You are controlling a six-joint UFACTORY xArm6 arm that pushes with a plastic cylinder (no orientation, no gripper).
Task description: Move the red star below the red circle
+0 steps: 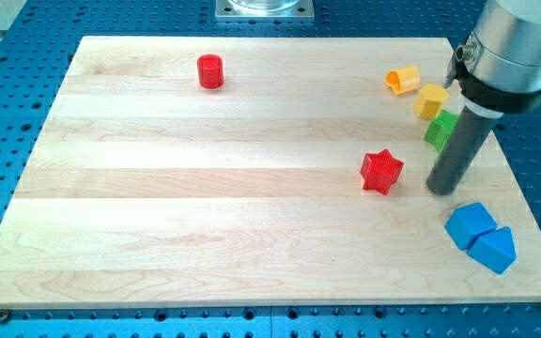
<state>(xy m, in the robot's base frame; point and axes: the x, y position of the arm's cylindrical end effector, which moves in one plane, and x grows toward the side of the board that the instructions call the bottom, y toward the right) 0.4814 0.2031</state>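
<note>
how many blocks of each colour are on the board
red: 2, the circle and the star
yellow: 2, one above the other
green: 1, partly behind the rod
blue: 2, side by side
total: 7
My tip sits right of the star.

Scanning for anything to read, and nothing turns up: no letters, numbers, brand marks or signs anywhere I can see. The wooden board [252, 188] is plain grain, the coloured blocks carry no markings, and my own rod and its housing show no label either.
</note>
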